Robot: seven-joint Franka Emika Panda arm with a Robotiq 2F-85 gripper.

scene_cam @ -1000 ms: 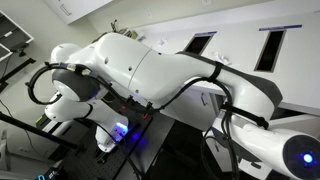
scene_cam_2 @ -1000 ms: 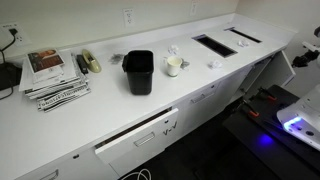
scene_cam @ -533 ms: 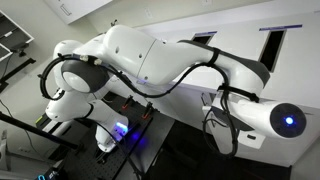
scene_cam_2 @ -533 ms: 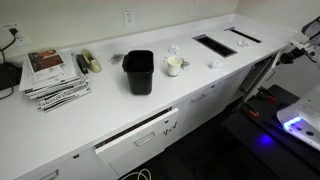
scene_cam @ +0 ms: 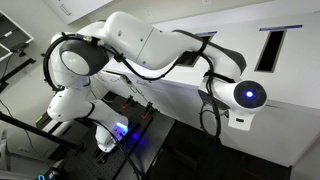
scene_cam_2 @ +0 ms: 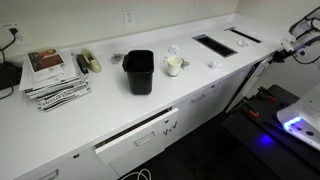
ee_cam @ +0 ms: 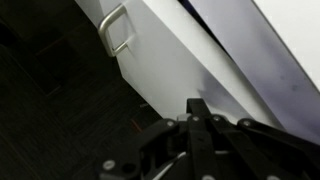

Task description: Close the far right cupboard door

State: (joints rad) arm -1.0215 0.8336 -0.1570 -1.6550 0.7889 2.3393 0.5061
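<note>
End effector (ee_cam: 197, 108) comes in from the bottom of the wrist view, dark, its two fingers drawn together to one point with nothing between them, so it looks closed and empty. Straight ahead of that tip sits the far right cupboard door (ee_cam: 175, 60), a large flat plain white panel that fills the middle of the view. Its long edge runs on a slant from upper left down to lower right, with a pale bar handle (ee_cam: 113, 30) near its upper left corner. Tip and panel overlap in the picture — touching or just short, I cannot tell. Below and to the left is only dark floor.

With a single arm on the job, my read is a flat push with the closed fingers against the face of the panel, across its long edge and not along it. A slanted contact could slide off.

In an exterior view, the long white worktop (scene_cam_2: 100, 110) carries a black square bin (scene_cam_2: 138, 72) and just beside it a small white cup (scene_cam_2: 174, 66) — what either holds is hidden. Further along are two dark rectangular cut-outs (scene_cam_2: 213, 44) in the surface, and a white drawer (scene_cam_2: 135, 140) below the front edge stands slightly open. Only the cut-outs lie near the door.
</note>
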